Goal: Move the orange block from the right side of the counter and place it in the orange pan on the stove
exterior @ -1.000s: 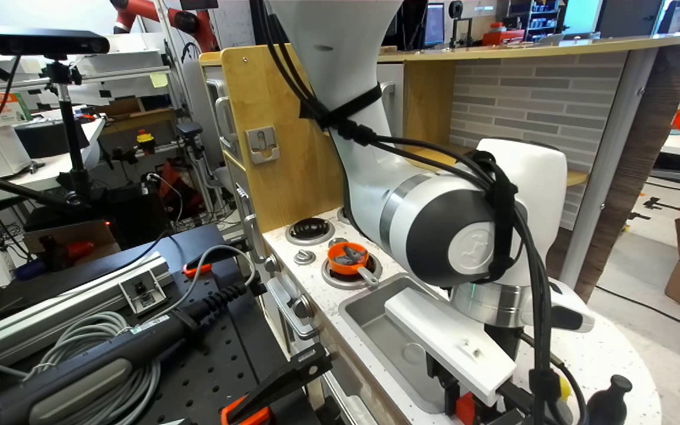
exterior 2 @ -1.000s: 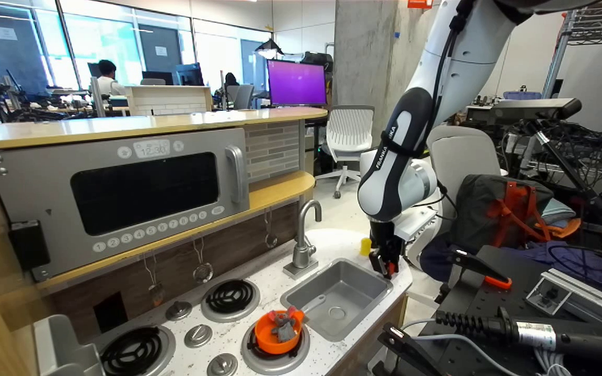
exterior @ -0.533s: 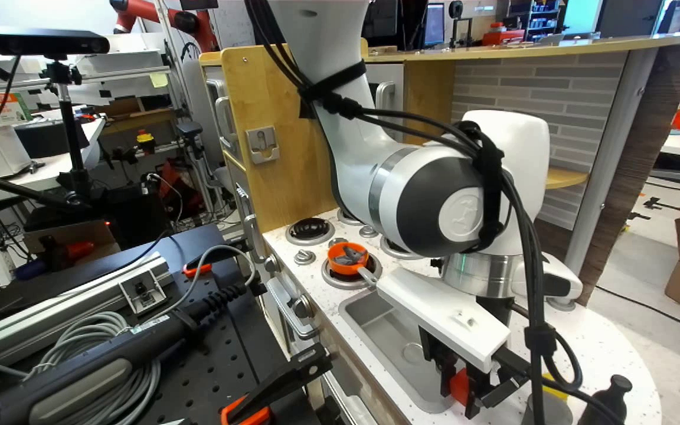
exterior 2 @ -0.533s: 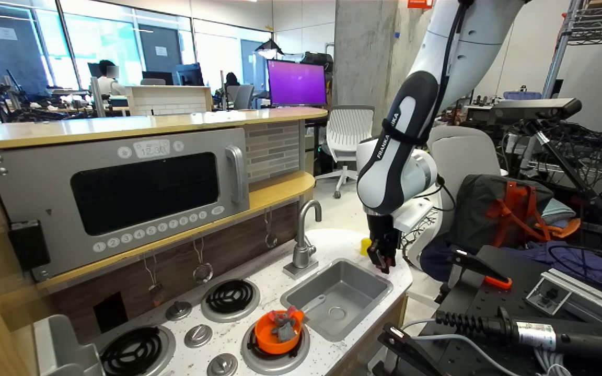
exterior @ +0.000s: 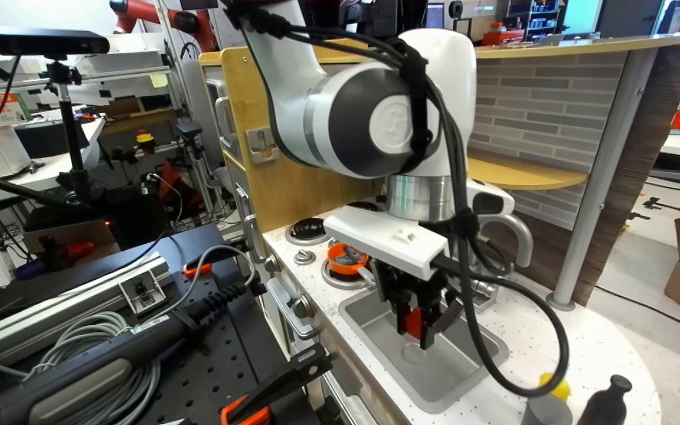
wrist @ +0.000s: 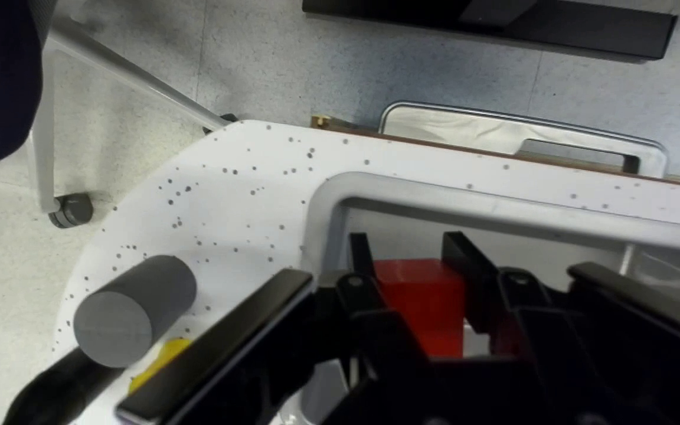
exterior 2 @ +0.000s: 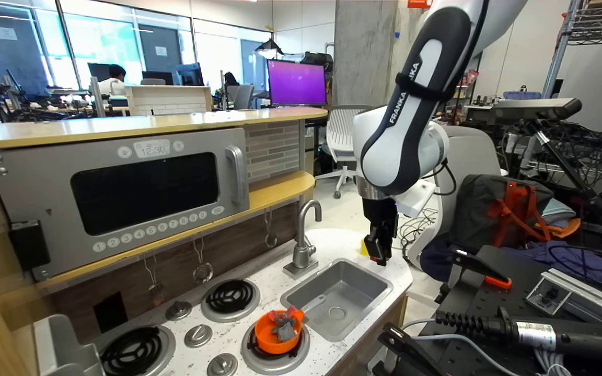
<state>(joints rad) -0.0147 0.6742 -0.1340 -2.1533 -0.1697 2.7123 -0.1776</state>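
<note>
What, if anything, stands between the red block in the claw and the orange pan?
Nothing visible blocks the way: the sink lies low between the red block in the gripper and the orange pan, with the faucet to one side. Grey pieces lie in the pan.

I hold the block (wrist: 419,307) between my fingers (wrist: 474,288), over the sink basin (exterior: 434,372). In an exterior view the stove (exterior 2: 226,338) lies left of that basin; on its front burner (exterior 2: 272,367) just beside it sits the pan (exterior 2: 269,346), with several pieces (exterior 2: 284,331) inside. The faucet (exterior 2: 301,256) stands behind the basin, the microwave (exterior 2: 147,193) behind and above the stove. A bottle (exterior: 605,401), cylinder (exterior: 546,411) and toy piece (exterior: 562,389) sit together on the rounded end of the counter (exterior: 605,348).
</note>
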